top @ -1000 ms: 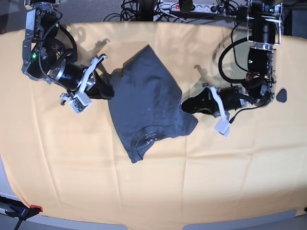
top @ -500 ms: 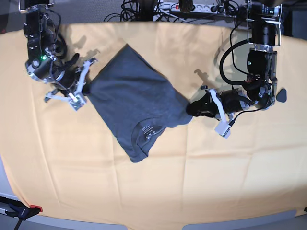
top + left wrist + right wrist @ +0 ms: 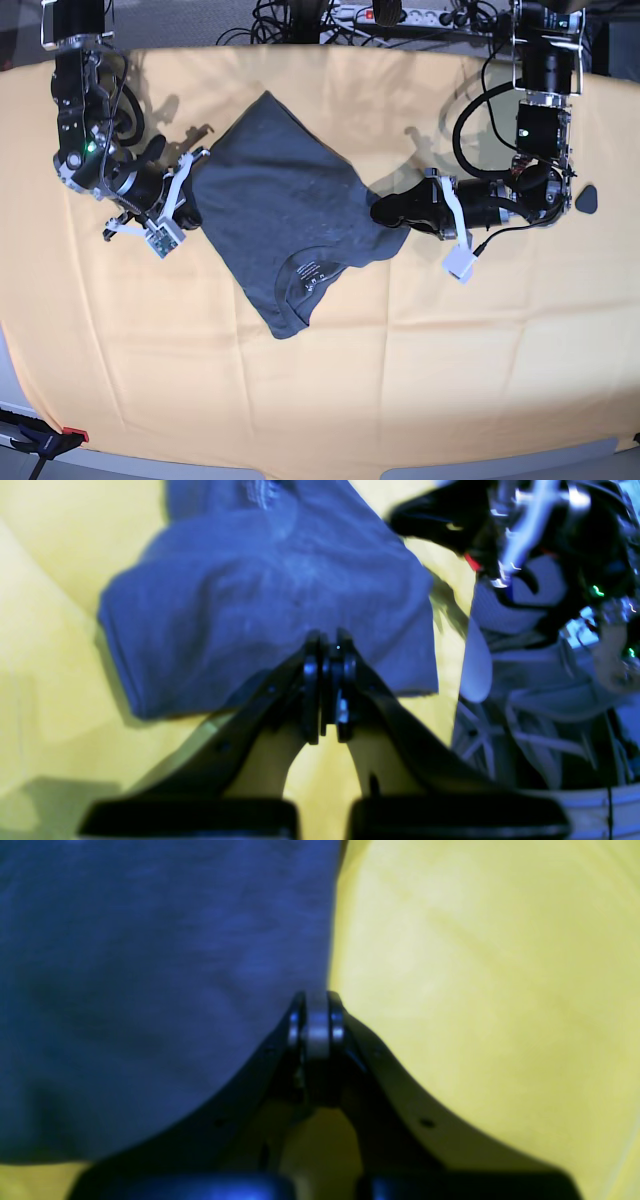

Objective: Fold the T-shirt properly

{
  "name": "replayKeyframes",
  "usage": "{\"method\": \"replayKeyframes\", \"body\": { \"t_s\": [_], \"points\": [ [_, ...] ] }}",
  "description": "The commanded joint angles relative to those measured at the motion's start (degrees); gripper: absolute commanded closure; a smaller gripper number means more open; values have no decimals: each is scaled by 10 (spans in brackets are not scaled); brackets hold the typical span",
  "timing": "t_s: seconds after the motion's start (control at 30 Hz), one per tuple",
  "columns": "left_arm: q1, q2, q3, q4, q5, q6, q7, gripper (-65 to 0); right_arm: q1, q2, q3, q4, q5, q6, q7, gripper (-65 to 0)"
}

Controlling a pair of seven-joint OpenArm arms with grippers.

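The dark grey T-shirt point(image 3: 280, 210) is held up in a rough diamond over the orange cloth, with its collar and white label point(image 3: 308, 280) toward the front. My left gripper point(image 3: 380, 212) sits at the shirt's right corner, and in the left wrist view it point(image 3: 327, 645) is shut on the edge of the fabric point(image 3: 260, 590). At the shirt's left corner my right gripper point(image 3: 190, 198) is also pinched on cloth. The right wrist view shows it point(image 3: 315, 1010) shut on the shirt's edge point(image 3: 150, 965).
The orange cloth point(image 3: 450, 380) covers the whole table. Cables and a power strip point(image 3: 400, 15) run along the back edge. A small dark object point(image 3: 588, 198) lies at the far right, and a clamp point(image 3: 45, 438) sits at the front left corner.
The right gripper first pulled its corner out to the left and spread the shirt. Since then both grippers have come slightly inward, and the shirt has gone a little slack.
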Motion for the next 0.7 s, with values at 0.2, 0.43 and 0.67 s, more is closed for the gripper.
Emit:
{"method": "replayKeyframes", "body": {
  "t_s": [0.2,0.43,0.67],
  "points": [
    [-4,-5,20,9,53,-5,0,0,32,7,3,-38,47,36,-14,0],
    [-2,-6,139,8,351,-5,-201,0,28,7,3,-38,102,40,-68,0],
    [-46,-6,229,4,494,44,-261,0,-23,7,4,2,134,46,-74,0]
  ]
}}
